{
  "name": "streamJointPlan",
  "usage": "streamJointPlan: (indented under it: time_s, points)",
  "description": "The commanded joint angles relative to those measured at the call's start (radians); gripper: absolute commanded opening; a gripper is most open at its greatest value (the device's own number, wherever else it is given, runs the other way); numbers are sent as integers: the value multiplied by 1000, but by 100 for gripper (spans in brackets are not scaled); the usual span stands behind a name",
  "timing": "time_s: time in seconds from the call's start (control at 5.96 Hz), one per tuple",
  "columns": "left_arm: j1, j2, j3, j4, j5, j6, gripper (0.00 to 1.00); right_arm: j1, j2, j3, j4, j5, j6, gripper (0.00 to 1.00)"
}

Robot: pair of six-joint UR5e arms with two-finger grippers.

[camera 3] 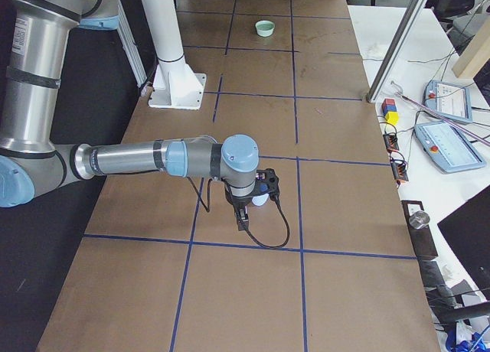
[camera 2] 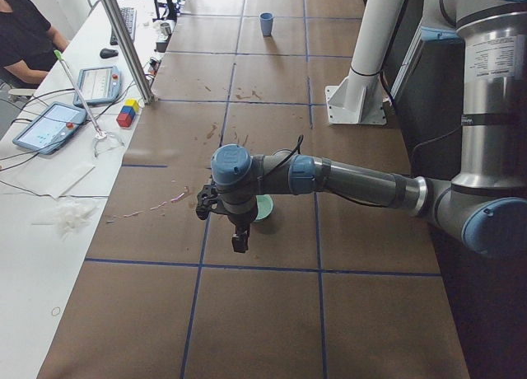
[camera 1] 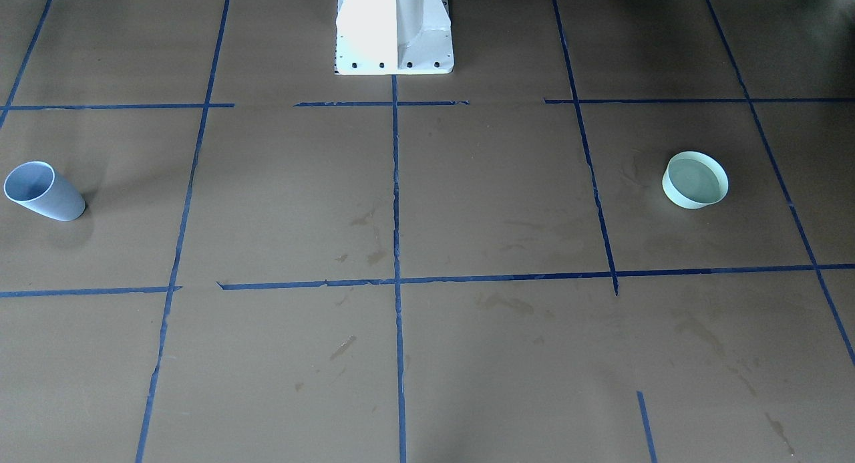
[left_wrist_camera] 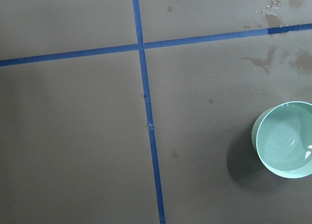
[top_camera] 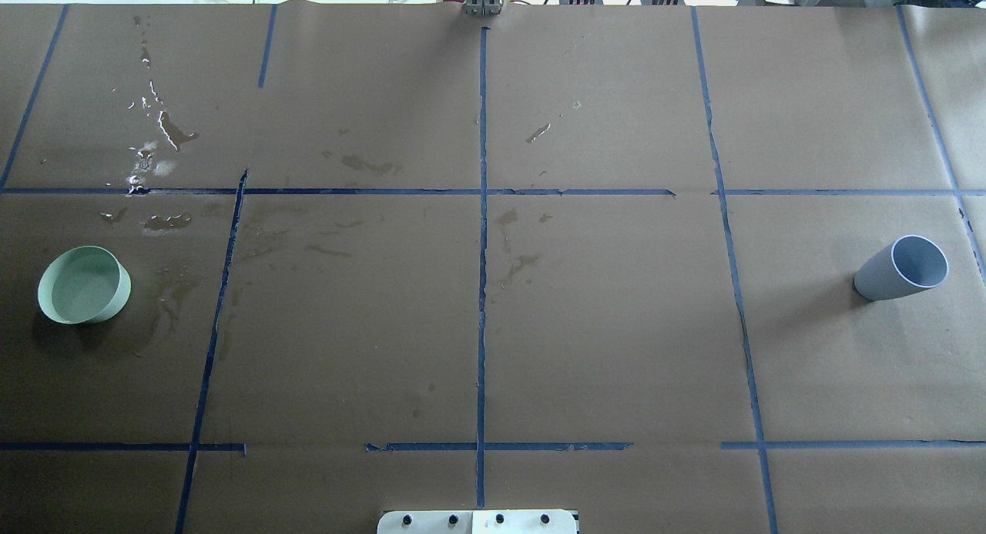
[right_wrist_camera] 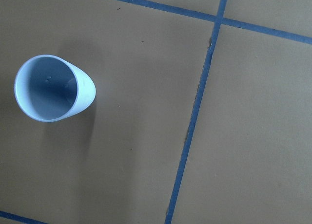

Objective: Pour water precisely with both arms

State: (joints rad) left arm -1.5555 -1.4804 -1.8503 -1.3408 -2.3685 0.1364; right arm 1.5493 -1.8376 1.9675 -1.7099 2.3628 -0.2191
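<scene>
A pale green bowl (top_camera: 83, 284) stands on the brown paper at the robot's left, also in the front view (camera 1: 695, 180). In the left wrist view the bowl (left_wrist_camera: 285, 139) holds a little clear water (left_wrist_camera: 292, 141) with glints. A light blue cup (top_camera: 903, 268) stands upright at the robot's right, also in the front view (camera 1: 43, 191) and the right wrist view (right_wrist_camera: 51, 87). The left gripper (camera 2: 239, 240) hangs above the table beside the bowl (camera 2: 265, 208). The right gripper (camera 3: 243, 220) hangs by the cup (camera 3: 261, 200). I cannot tell whether either is open or shut.
Spilled water (top_camera: 164, 127) glints on the paper beyond the bowl, with damp stains towards the middle. The white pedestal base (camera 1: 394, 29) stands at the table's robot side. Tablets (camera 2: 51, 123) and coloured blocks (camera 2: 127, 113) lie off the paper on the operators' side.
</scene>
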Motion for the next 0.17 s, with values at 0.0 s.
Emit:
streamJointPlan:
  time_s: [0.0]
  points:
    - [0, 17, -1, -1, 3, 0, 100, 0, -3, -1, 1, 3, -5, 100]
